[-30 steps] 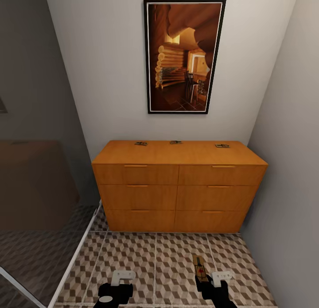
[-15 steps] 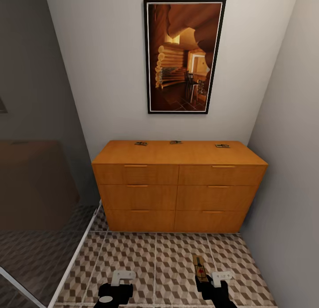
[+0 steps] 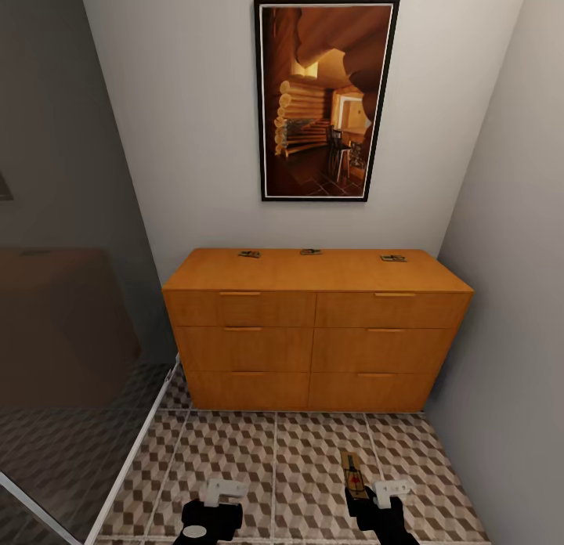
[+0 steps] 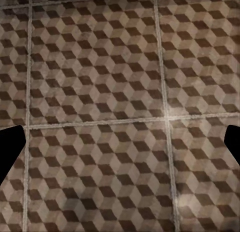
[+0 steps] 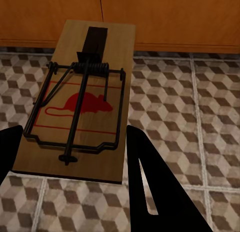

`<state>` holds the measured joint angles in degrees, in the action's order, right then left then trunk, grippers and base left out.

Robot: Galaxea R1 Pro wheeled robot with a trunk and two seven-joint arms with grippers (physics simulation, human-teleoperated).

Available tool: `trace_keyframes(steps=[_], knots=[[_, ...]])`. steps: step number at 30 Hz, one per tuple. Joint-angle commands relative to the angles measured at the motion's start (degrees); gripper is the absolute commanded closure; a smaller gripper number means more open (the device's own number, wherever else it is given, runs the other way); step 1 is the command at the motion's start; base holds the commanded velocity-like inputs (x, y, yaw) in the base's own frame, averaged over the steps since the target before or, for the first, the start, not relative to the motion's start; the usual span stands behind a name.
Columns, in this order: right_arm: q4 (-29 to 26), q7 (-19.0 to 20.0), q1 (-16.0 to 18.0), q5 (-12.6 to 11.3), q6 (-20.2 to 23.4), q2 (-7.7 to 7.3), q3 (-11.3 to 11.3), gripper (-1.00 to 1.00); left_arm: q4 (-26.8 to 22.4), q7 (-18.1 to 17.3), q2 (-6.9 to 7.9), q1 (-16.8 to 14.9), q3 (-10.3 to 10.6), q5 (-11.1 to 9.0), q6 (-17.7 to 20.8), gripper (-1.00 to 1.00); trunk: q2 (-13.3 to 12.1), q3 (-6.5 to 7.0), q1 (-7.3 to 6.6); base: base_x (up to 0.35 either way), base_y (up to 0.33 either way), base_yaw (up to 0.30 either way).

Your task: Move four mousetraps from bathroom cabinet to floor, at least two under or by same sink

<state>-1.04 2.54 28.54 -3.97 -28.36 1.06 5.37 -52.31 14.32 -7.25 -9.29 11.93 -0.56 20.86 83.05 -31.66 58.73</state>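
The orange-brown cabinet [image 3: 316, 326] stands against the far wall. Three mousetraps lie along the back of its top, at the left [image 3: 249, 254], the middle [image 3: 310, 251] and the right [image 3: 392, 258]. Low at the front, my right gripper [image 3: 358, 494] is shut on another mousetrap [image 3: 353, 472], which juts forward above the bathroom floor [image 3: 258, 451]. In the right wrist view this mousetrap [image 5: 85, 99] sits between the black fingers [image 5: 150, 182], with its red mouse print up. My left gripper [image 3: 213, 510] is open over bare tiles [image 4: 120, 92]. The bathroom sink is out of view.
A framed picture [image 3: 326, 97] hangs above the cabinet. A grey wall [image 3: 509, 294] closes the right side. On the left a glass partition [image 3: 70, 333] with a white floor rail [image 3: 133, 455] borders the darker tiles.
My left gripper has shifted slightly to the right and turned a little. The right gripper, its mousetrap and the cabinet are unchanged.
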Motion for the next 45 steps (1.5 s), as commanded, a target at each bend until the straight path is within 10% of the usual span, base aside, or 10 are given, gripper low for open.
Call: trace_keyframes(steps=[1,45], knots=[[0.1,0.4,0.0,-0.6,-0.2,-0.01,0.4,1.00,-0.1,0.3,0.03,0.0,0.3,-0.1,0.3,-1.00,0.0,-0.06,0.00,0.000,0.000,0.000],[0.1,0.4,0.0,-0.7,-0.2,0.03,0.4,1.00,1.2,0.9,-0.27,0.0,3.0,-0.2,0.8,-1.00,0.0,-0.06,0.00,0.000,0.000,0.000]])
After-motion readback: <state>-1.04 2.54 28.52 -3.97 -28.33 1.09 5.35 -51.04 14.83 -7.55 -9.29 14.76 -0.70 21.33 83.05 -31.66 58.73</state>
